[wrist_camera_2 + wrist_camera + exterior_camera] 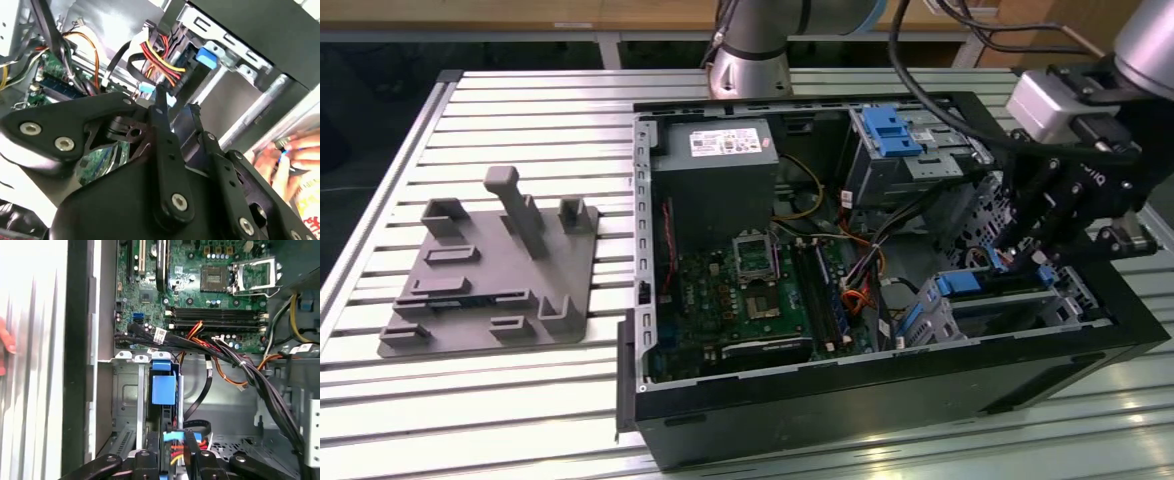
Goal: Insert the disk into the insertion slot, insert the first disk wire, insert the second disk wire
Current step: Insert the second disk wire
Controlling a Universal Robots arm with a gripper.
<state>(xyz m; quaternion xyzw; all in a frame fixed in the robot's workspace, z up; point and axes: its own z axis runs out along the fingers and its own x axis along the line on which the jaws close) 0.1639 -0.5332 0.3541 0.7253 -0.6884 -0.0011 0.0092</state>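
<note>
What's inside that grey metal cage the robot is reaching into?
The insertion slot holds the disk, its blue carrier end showing; the drive body is hidden. The end effector is at its cables.

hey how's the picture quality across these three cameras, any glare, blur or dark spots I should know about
In the exterior view, light glares off the slatted table at the near edge, while the case front is dark. In the second wrist view, the gripper linkage up close looks soft, and a hand is smeared. In the first wrist view, the table is washed out white; the motherboard is sharp.
</note>
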